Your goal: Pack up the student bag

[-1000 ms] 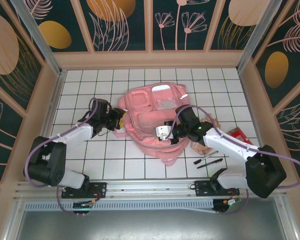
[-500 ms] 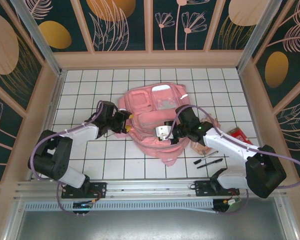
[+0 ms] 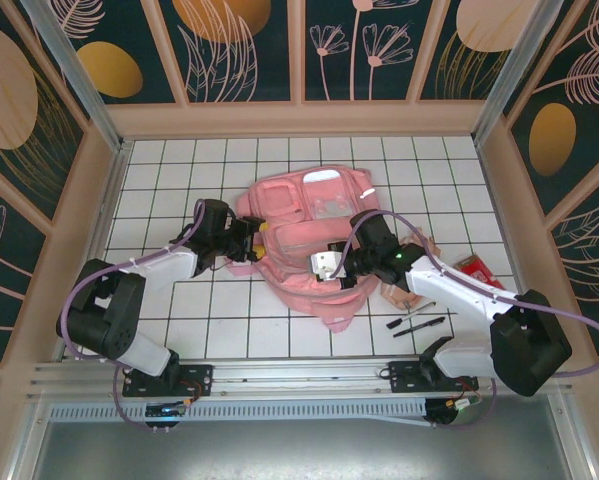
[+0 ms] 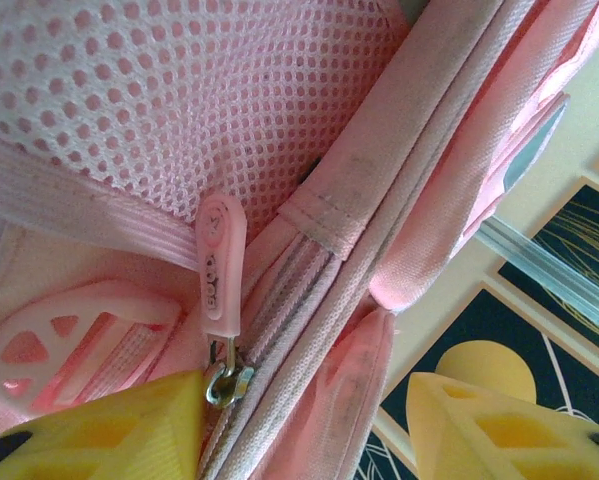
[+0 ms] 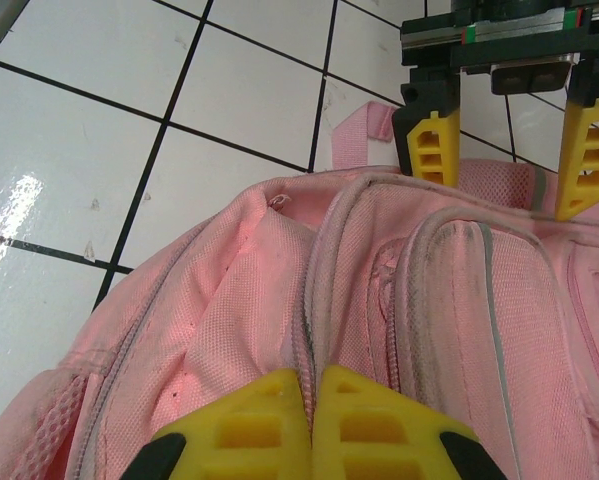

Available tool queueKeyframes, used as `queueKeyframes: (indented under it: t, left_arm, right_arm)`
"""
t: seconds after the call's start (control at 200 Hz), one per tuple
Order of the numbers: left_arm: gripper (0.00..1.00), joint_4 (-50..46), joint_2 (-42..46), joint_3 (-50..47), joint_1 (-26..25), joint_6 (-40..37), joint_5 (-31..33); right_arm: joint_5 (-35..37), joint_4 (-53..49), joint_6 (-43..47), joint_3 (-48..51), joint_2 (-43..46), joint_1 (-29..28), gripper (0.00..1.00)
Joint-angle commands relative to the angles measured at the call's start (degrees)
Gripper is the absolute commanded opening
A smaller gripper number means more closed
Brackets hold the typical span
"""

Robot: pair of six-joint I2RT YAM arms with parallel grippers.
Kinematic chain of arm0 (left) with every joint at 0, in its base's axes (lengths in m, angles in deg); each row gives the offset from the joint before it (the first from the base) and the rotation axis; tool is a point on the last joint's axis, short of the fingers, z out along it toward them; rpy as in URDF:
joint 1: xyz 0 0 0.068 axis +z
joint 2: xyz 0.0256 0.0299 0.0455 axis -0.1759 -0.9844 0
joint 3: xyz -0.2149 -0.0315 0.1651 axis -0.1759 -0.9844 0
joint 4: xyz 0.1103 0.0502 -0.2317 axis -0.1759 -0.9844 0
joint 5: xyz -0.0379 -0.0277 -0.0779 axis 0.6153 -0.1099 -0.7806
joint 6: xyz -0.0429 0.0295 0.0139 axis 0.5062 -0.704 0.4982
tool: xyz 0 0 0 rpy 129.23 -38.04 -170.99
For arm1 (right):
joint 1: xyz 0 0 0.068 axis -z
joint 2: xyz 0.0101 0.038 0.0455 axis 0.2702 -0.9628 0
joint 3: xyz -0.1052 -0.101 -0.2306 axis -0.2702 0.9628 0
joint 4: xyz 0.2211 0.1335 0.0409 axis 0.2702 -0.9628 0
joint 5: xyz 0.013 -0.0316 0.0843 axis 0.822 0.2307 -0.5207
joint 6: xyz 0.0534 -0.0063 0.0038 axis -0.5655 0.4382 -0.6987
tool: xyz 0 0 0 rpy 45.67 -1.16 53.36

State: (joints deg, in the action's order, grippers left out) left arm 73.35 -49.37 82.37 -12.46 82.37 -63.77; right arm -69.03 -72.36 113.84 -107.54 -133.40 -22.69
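The student bag (image 3: 301, 232), a large pink backpack, lies flat in the middle of the tiled table. My left gripper (image 3: 255, 241) is at its left edge and open. In the left wrist view its yellow fingers (image 4: 99, 432) straddle the bag's zipped seam (image 4: 309, 330), with a pink zip pull (image 4: 219, 268) just beside the left finger. My right gripper (image 3: 326, 268) is over the bag's near part. In the right wrist view it (image 5: 310, 420) is shut, pinching the zip seam of the bag (image 5: 249, 300). The left gripper (image 5: 514, 150) shows beyond the bag's far edge.
Two black pens (image 3: 417, 325) lie on the tiles near the right arm. A peach pouch (image 3: 407, 292) sits partly under that arm, and a red item (image 3: 476, 267) lies further right. Wooden walls (image 3: 99, 200) close in the table on three sides.
My left gripper has moved right, up to the bag's left edge. The right gripper and the bag have stayed where they were.
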Motion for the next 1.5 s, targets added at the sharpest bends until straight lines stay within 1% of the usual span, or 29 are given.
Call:
queueKeyframes:
  t: [0.0,0.08,0.19,0.325,0.531,0.621,0.721,0.751,0.811,0.896,0.956,1.006,1.021,1.111,1.176,1.236,1.286,1.341,1.421,1.426,1.431,1.436,1.441,1.446,1.451,1.461,1.496]
  left_arm:
    - [0.53,5.6,-2.3,0.1,-0.2,5.7,-1.9]
    - [0.51,8.7,-4.1,-0.1,-0.2,7.4,-1.9]
    - [0.48,9.2,-6.1,0.9,0.3,7.5,-0.7]
    - [0.45,10.1,-7.8,0.9,2.8,7.5,0.0]
    - [0.4,7.8,-8.1,1.3,7.2,4.6,1.7]
    - [0.39,7.8,-9.0,1.0,8.3,4.0,1.8]
    - [0.38,10.1,-9.7,0.7,9.4,3.5,1.4]
    - [0.38,10.2,-11.5,0.8,9.6,3.3,1.2]
    - [0.38,9.8,-12.0,1.4,10.0,1.7,1.3]
    - [0.39,6.3,-11.4,3.0,10.3,-2.0,2.0]
    - [0.4,2.6,-10.6,5.4,10.6,-7.0,2.9]
    - [0.42,-2.4,-10.4,8.1,10.6,-14.0,4.4]
    - [0.43,-4.0,-8.9,9.2,10.6,-16.1,5.0]
    - [0.48,-13.0,-6.4,14.6,10.6,-32.6,9.7]
    - [0.54,-15.6,-3.9,17.0,10.5,-43.5,11.6]
    - [0.58,-15.7,-0.9,17.0,10.3,-51.9,11.2]
    - [0.61,-15.7,1.4,16.9,9.3,-58.1,11.1]
    - [0.61,-16.0,3.6,17.2,6.8,-66.6,11.0]
    - [0.62,-16.0,6.0,17.2,0.6,-80.6,10.2]
    - [0.62,-15.9,6.1,17.1,0.1,-81.5,10.1]
    - [0.62,-15.9,6.2,17.1,-0.3,-82.7,9.7]
    - [0.62,-15.8,6.3,17.0,-0.7,-83.7,9.4]
    - [0.62,-15.8,6.4,16.9,-1.1,-84.6,9.1]
    - [0.62,-15.7,6.5,16.8,-1.6,-85.5,8.8]
    - [0.62,-15.7,6.6,16.7,-2.0,-86.7,8.4]
    - [0.62,-15.6,6.9,16.6,-2.8,-88.7,7.8]
    - [0.62,-15.6,7.6,15.8,-5.7,-95.6,5.8]
  right_arm:
    - [-2.5,1.7,-0.5,0.3,1.7,-1.0,0.0]
    - [-2.6,1.1,-0.1,0.2,1.7,-1.1,0.0]
    - [-2.4,0.8,0.4,0.6,2.2,-1.2,0.0]
    - [-2.3,0.4,0.8,1.0,2.5,-1.4,0.0]
    - [-2.1,0.4,1.2,1.6,2.9,-1.8,0.0]
    - [-2.1,0.4,1.2,1.7,3.0,-1.9,0.0]
    - [-1.9,0.3,1.2,1.9,3.1,-1.9,0.0]
    - [-1.9,0.4,1.2,2.0,3.2,-2.0,0.0]
    - [-1.7,0.4,1.3,2.2,3.3,-1.9,0.0]
    - [-1.3,0.6,1.3,2.2,3.3,-2.0,0.0]
    - [-1.2,0.6,1.1,2.0,3.2,-1.9,0.0]
    - [-1.2,1.2,0.2,1.7,3.1,-1.8,0.0]
    - [-1.2,1.6,-0.3,1.7,3.1,-1.8,0.0]
    - [-3.4,3.7,-4.3,0.6,2.8,-0.4,0.0]
    - [-5.2,6.1,-9.2,-0.4,2.4,1.2,0.23]
    - [-7.4,6.6,-11.5,-1.2,2.4,2.5,0.35]
    - [-6.6,8.5,-14.5,-1.2,2.7,3.0,0.46]
    - [-5.8,10.4,-17.6,-0.9,3.2,3.6,0.49]
    - [-5.4,12.7,-22.1,-0.4,4.9,5.0,0.52]
    - [-5.2,12.9,-22.5,-0.3,5.1,5.1,0.57]
    - [-5.0,13.4,-23.0,-0.2,5.3,5.1,0.67]
    - [-4.8,13.8,-23.4,-0.1,5.5,5.2,0.81]
    - [-4.5,14.2,-23.9,0.1,5.6,5.3,0.9]
    - [-4.3,14.6,-24.4,0.2,5.8,5.3,0.94]
    - [-4.0,15.0,-24.7,0.4,6.0,5.4,0.97]
    - [-3.4,15.9,-25.9,0.7,6.5,5.6,0.99]
    - [-1.1,18.7,-29.9,1.9,8.1,6.1,0.99]
